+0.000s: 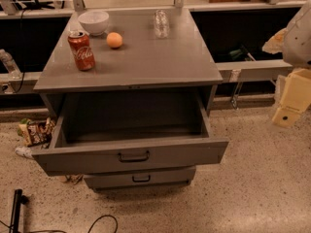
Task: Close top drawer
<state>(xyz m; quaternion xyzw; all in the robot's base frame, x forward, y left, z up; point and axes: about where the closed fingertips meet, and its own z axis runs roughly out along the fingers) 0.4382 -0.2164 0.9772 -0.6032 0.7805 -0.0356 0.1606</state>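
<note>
The top drawer (131,157) is a wide grey metal box pulled far out of the cabinet (131,67). Its inside looks empty. Its plain front faces me and carries a small dark bar handle (133,156) at its centre. My gripper (290,101) is the pale yellowish piece at the right edge of the view, under a white arm part (297,33). It hangs to the right of the drawer's right front corner, apart from it and touching nothing.
On the cabinet top stand a red cola can (81,51), an orange (114,40), a white bowl (94,22) and a clear bottle (161,23). A lower drawer (141,177) juts out slightly. A snack bag (35,131) and black cables (17,210) lie on the floor at left.
</note>
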